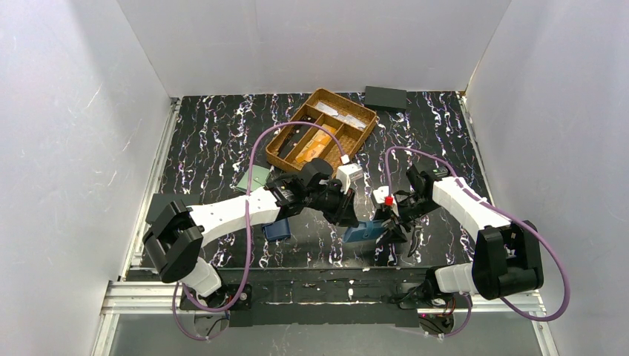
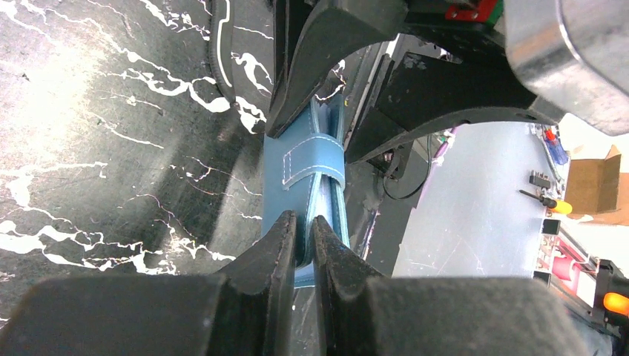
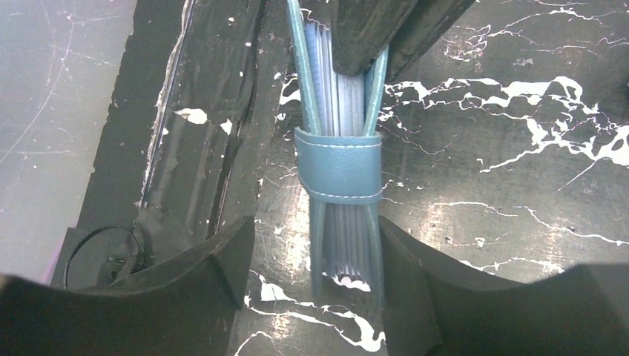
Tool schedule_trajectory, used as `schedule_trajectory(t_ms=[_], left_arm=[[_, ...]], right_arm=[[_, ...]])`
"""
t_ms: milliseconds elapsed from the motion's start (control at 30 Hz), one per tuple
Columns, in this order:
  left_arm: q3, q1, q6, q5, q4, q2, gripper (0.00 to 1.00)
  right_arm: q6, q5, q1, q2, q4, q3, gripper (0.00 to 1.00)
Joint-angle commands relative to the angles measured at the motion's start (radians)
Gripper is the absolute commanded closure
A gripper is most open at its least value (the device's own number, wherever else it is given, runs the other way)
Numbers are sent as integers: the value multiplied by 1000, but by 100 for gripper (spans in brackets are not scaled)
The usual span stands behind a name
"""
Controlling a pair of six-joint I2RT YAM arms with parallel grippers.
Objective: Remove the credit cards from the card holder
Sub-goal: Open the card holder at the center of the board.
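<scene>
The card holder (image 1: pixel 361 234) is held up above the desk (image 1: pixel 222 148), at the near side of the basket (image 1: pixel 323 130). The left end effector (image 2: pixel 304 230) is clamped on it and the right end effector (image 3: pixel 315 233) is apart around it; best to hold firm and unsnap the tab (image 3: pixel 340 167) first

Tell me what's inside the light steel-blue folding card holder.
Inside the light steel-blue folding card holder, only pale grey-blue pocket leaves show, edge-on. No orange-gold cards are visible; its covers and wrapped tab hide anything deeper.
</scene>
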Motion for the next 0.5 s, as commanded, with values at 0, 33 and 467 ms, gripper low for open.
schedule_trajectory(t_ms=[0, 33, 467], left_arm=[[8, 5, -5, 30, 36, -57, 100], [7, 5, -7, 29, 38, -55, 100], [-23, 20, -106, -72, 66, -110, 79]], right_arm=[[26, -27, 8, 3, 12, 3, 38], [32, -27, 9, 3, 17, 4, 43], [106, -36, 10, -10, 14, 29, 95]])
